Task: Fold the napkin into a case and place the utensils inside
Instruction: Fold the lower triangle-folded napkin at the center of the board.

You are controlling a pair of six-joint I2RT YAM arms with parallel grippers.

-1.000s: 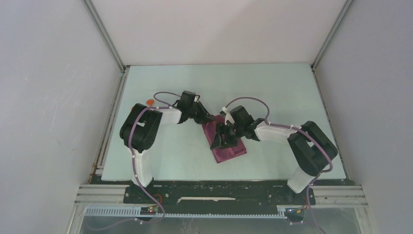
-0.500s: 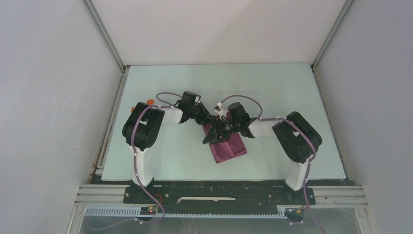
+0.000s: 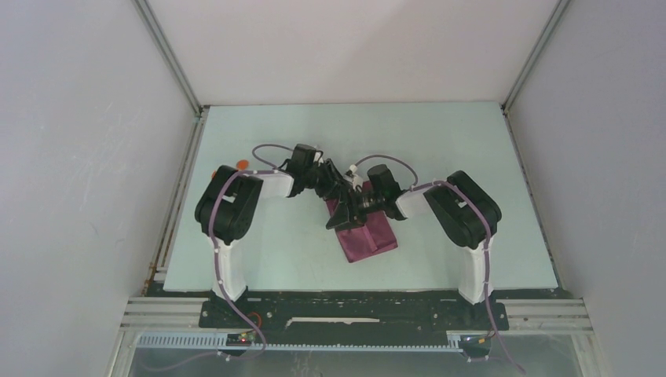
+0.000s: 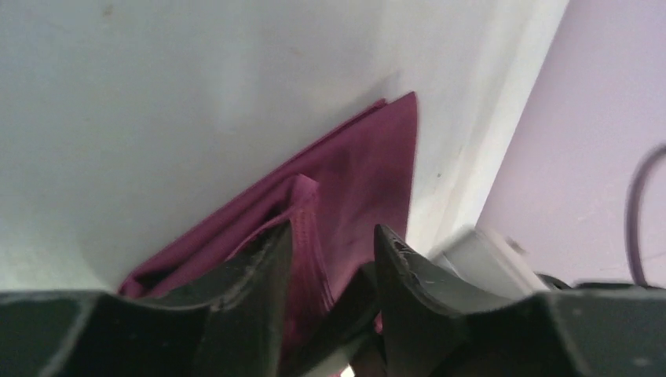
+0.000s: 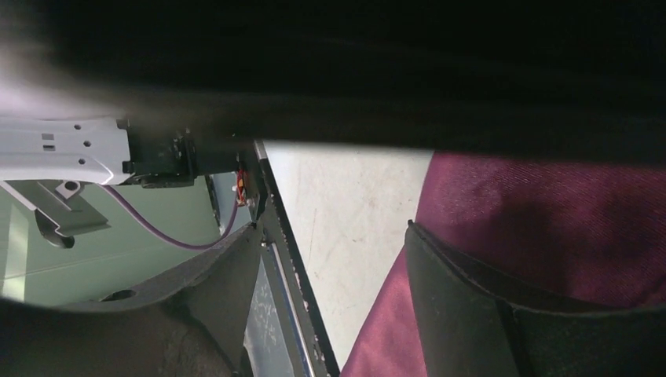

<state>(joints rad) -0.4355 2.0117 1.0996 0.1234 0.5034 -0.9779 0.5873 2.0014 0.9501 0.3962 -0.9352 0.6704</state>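
The maroon napkin [image 3: 371, 239] lies folded into a narrow slanted rectangle at the table's middle. My left gripper [image 3: 338, 188] hovers low over its far end. In the left wrist view the napkin [image 4: 369, 165] shows a raised hem running up between the parted fingers of the left gripper [image 4: 334, 228], which is open and pinches nothing. My right gripper [image 3: 345, 218] sits at the cloth's left edge. In the right wrist view it [image 5: 332, 228] is open, one finger over the napkin [image 5: 550, 212], bare table between the fingers. An orange utensil [image 3: 244, 164] peeks out behind the left arm.
Both arms crowd together over the napkin's far-left part. The pale green table [image 3: 440, 141] is walled by white panels at the back and sides. A black rail [image 3: 353, 302] runs along the near edge.
The left jaws have parted and let go of the cloth's hem. The right arm has drawn its elbow inward and its gripper has slid to the napkin's left edge.
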